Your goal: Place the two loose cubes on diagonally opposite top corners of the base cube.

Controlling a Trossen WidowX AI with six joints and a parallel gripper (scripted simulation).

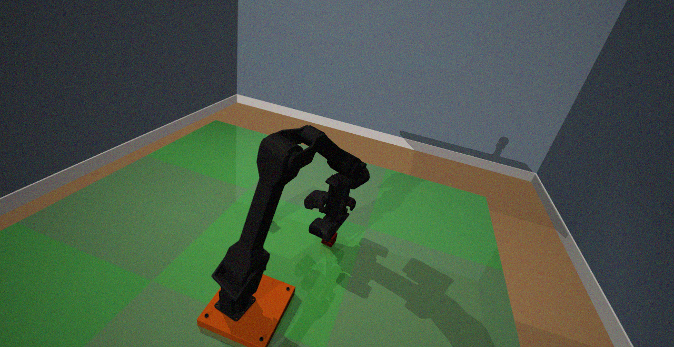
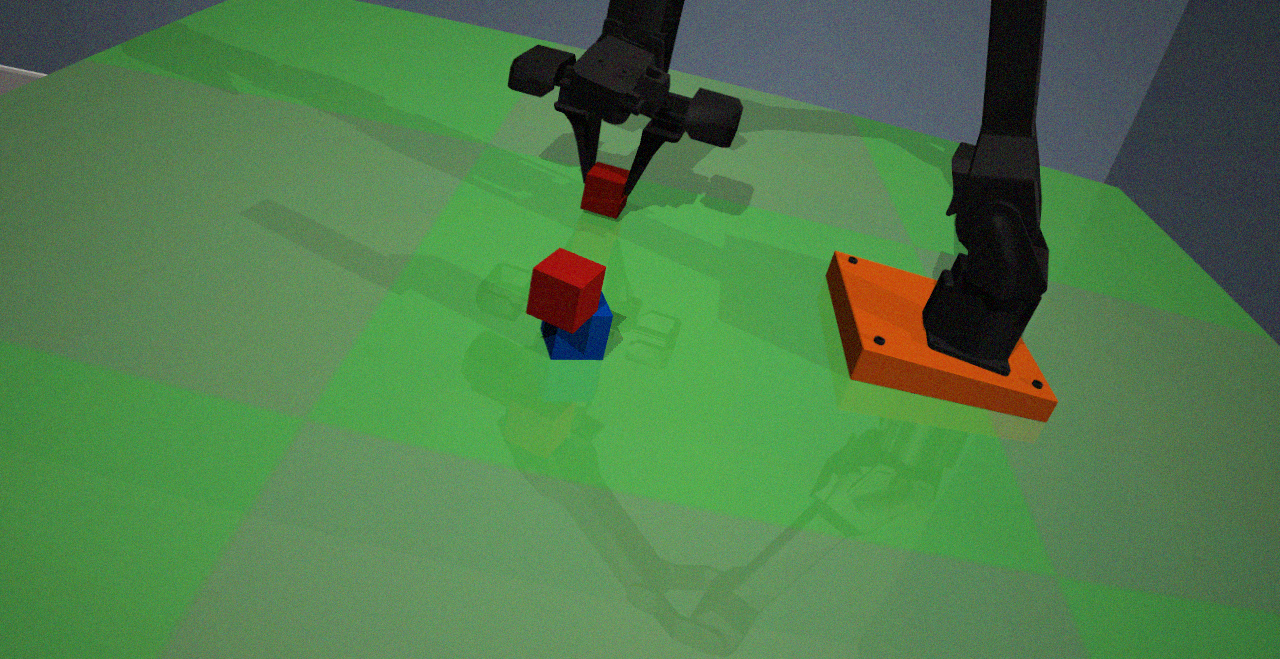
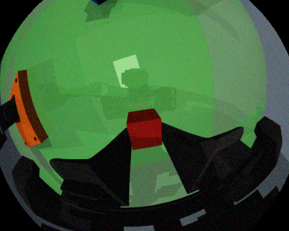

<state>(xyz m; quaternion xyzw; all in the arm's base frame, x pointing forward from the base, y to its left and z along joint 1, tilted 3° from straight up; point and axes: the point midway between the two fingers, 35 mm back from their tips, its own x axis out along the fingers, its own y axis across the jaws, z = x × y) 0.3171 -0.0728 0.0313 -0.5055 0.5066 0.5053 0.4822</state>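
My gripper [image 1: 328, 238] [image 2: 608, 188] [image 3: 144, 128] is shut on a red cube [image 1: 331, 241] [image 2: 602, 194] [image 3: 144, 126], with a fingertip against each of two opposite sides. The cube is at or just above the mat; a gap is too small to tell. The other red cube [image 2: 565, 288] sits on top of the blue base cube [image 2: 587, 343], off to one corner, and looks level. Only a dark blue tip of the base cube [image 3: 99, 1] shows at the top edge of the wrist view. The stack is hidden in the top view.
The arm's orange base plate [image 1: 275, 297] [image 2: 948, 384] [image 3: 26, 112] is bolted under the arm, to the right in the exterior view and at the left in the wrist view. The stack stands nearer to the exterior view than the gripper. Walls bound the floor.
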